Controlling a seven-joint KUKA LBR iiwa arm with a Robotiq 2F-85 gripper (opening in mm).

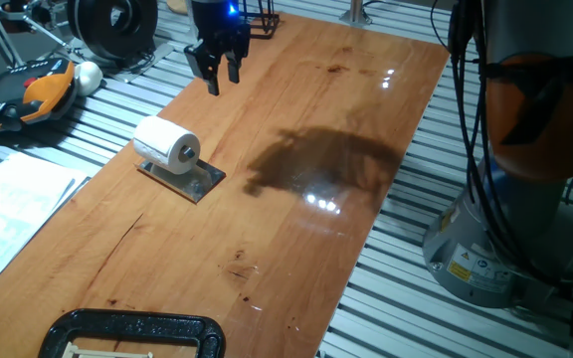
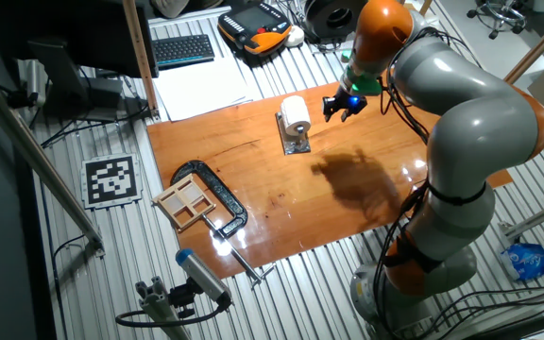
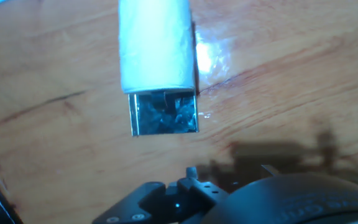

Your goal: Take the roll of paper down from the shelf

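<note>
The small white cylindrical roll of paper (image 1: 167, 145) is lying untouched on the flat grey metal shelf (image 1: 195, 183), while the black two-finger gripper (image 1: 221, 77), seemingly spread, is hovering at its two o'clock.

White cylindrical paper roll with dark core: one (image 1: 167, 142), left of centre.
Flat grey metal shelf plate: one (image 1: 189, 182), under the roll.
Black two-finger pincer: one (image 1: 221, 73), top centre.
Big black clamp: one (image 1: 132, 332), bottom left.
Small white ball: one (image 1: 88, 76), upper left.
Long wooden surface: one (image 1: 306, 259).
Sheets of white paper: one stack (image 1: 8, 209), left edge.
</note>
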